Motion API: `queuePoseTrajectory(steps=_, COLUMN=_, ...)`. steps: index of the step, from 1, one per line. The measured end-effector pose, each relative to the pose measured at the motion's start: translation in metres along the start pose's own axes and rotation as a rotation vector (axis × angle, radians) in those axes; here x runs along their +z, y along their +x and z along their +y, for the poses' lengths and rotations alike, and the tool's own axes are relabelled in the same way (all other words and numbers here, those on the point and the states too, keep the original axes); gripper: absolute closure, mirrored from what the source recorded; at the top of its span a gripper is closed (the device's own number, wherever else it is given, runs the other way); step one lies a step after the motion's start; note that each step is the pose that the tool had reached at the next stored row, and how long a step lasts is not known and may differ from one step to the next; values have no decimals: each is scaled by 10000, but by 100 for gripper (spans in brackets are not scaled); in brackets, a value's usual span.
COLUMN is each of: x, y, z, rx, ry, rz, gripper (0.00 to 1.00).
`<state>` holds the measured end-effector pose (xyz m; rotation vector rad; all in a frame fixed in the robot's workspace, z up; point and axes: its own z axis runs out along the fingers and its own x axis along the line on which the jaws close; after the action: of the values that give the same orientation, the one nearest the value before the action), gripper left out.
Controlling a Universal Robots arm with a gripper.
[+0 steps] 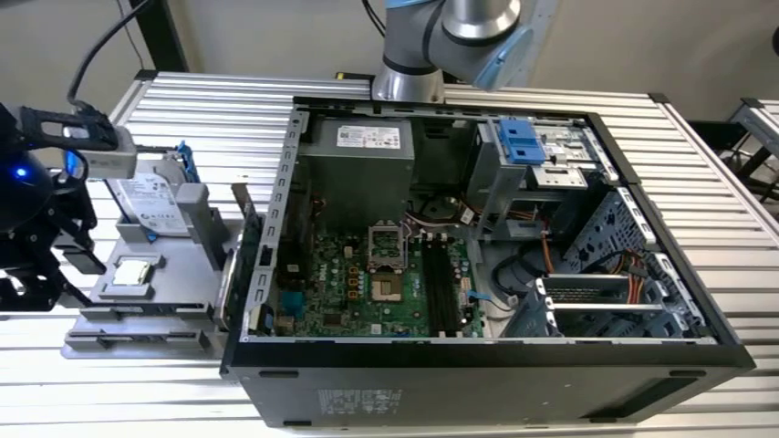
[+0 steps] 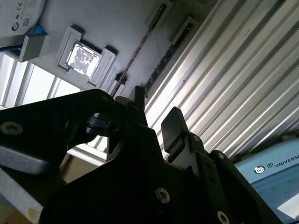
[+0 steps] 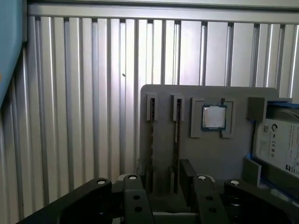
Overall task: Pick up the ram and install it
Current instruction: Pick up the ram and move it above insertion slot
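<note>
Fingers apart, the gripper (image 3: 160,179) hung near the thin ram (image 3: 176,123), which a slight misalignment could have knocked askew in its tray (image 3: 205,158).

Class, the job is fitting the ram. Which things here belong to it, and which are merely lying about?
Job: ram, grey tray holding it, motherboard slots, hand, open.
Lying about: processor chip, hard drive.

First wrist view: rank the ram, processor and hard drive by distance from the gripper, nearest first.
1. ram, in a slot of the tray, just ahead of the open gripper.
2. processor, in the tray pocket beside the slots.
3. hard drive, at the tray's edge beyond the processor.
</note>
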<state>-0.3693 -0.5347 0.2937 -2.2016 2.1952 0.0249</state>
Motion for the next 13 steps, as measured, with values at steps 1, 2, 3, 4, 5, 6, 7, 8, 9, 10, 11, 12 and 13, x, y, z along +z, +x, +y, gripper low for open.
queuePoseTrajectory(steps=1, x=19, y=3, z=1, rx=1, ry=0, rz=1, gripper=0)
queuePoseTrajectory(steps=2, x=36, y=6, z=1, rx=1, ry=-1, rz=1, gripper=0)
queuePoseTrajectory(steps=3, x=54, y=8, z=1, rx=0, ry=-1, rz=1, gripper=0)
queuePoseTrajectory(steps=4, x=72, y=11, z=2, rx=0, ry=0, rz=1, gripper=0)
queuePoseTrajectory(steps=5, x=91, y=12, z=3, rx=0, ry=0, rz=-10, gripper=0)
queuePoseTrajectory(steps=6, x=106, y=13, z=3, rx=0, ry=2, rz=-36, gripper=0)
queuePoseTrajectory(steps=7, x=114, y=14, z=5, rx=0, ry=-2, rz=-77, gripper=0)
queuePoseTrajectory(steps=8, x=124, y=15, z=6, rx=0, ry=-2, rz=-131, gripper=0)
queuePoseTrajectory(steps=9, x=134, y=15, z=6, rx=0, ry=-1, rz=-193, gripper=0)
queuePoseTrajectory(steps=10, x=151, y=14, z=7, rx=2, ry=2, rz=-229, gripper=0)
queuePoseTrajectory(steps=11, x=171, y=15, z=7, rx=3, ry=3, rz=-232, gripper=0)
queuePoseTrajectory(steps=12, x=187, y=16, z=8, rx=3, ry=1, rz=-231, gripper=0)
queuePoseTrajectory(steps=13, x=206, y=16, z=8, rx=3, ry=1, rz=-231, gripper=0)
